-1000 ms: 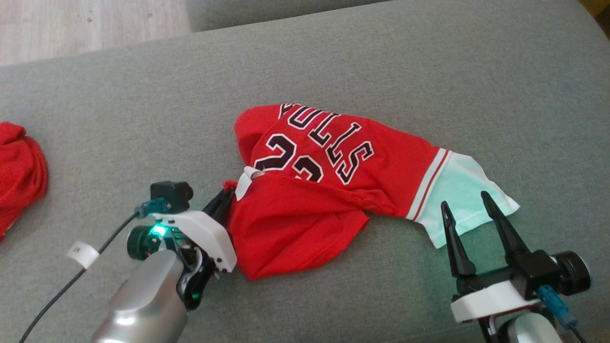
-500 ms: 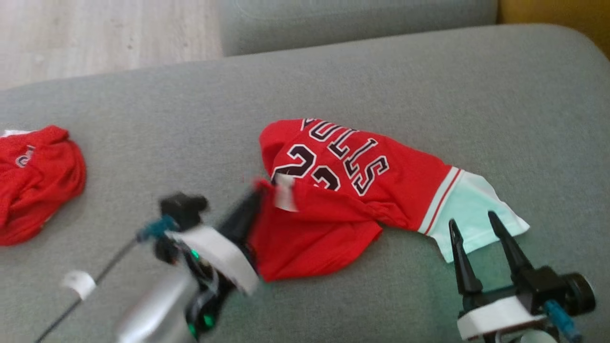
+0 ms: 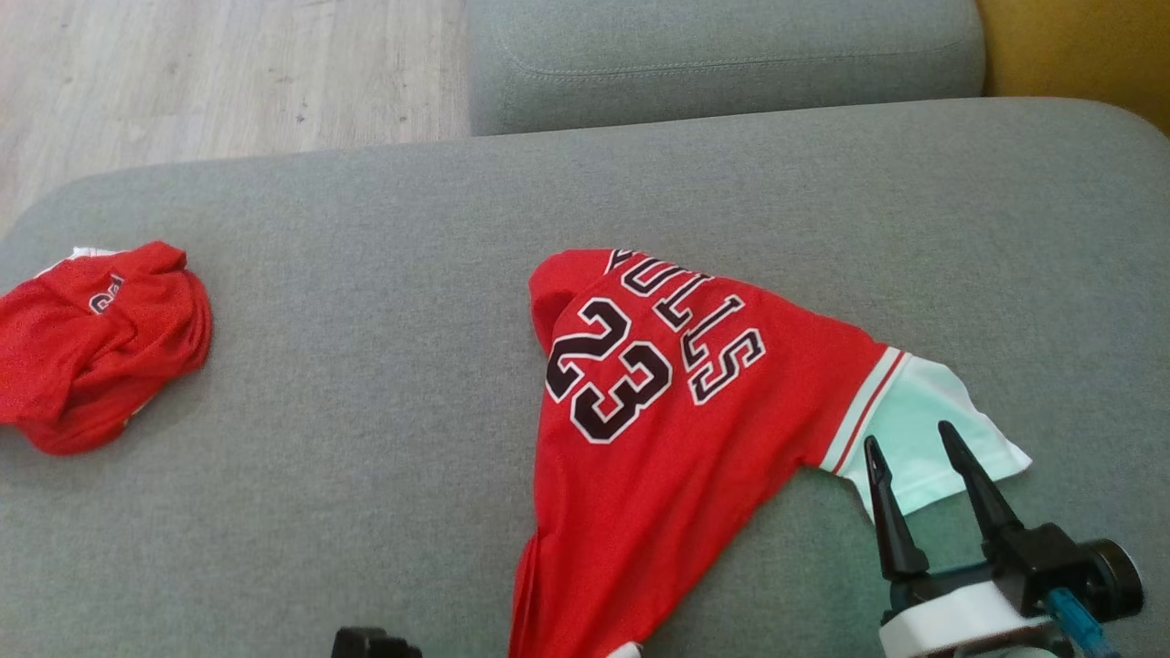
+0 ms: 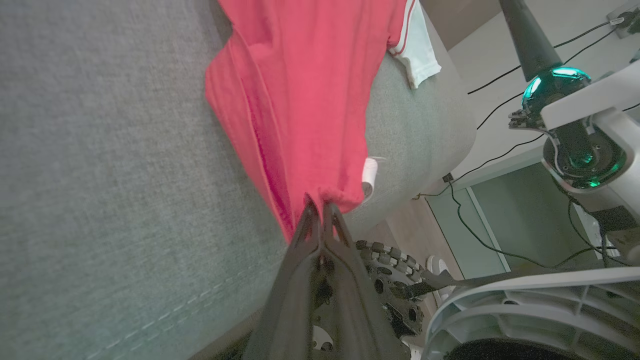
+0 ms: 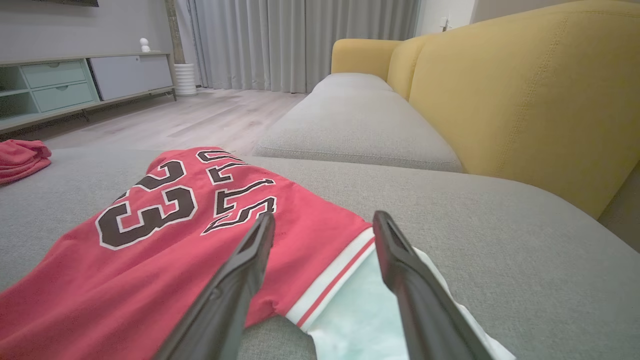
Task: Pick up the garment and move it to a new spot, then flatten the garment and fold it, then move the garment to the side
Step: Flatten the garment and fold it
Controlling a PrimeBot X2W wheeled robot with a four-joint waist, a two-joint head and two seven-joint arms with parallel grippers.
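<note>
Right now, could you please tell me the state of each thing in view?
Jersey: partly spread on the couch, number facing up, one edge pinched and stretched.
Left gripper: shut on the jersey's edge.
Right gripper: open, empty, over the jersey's white sleeve.
Second red garment: crumpled in a heap, untouched.

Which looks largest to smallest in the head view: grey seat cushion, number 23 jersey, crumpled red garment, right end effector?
1. grey seat cushion
2. number 23 jersey
3. crumpled red garment and right end effector look alike; unranked, as the latter is nearer the camera.
</note>
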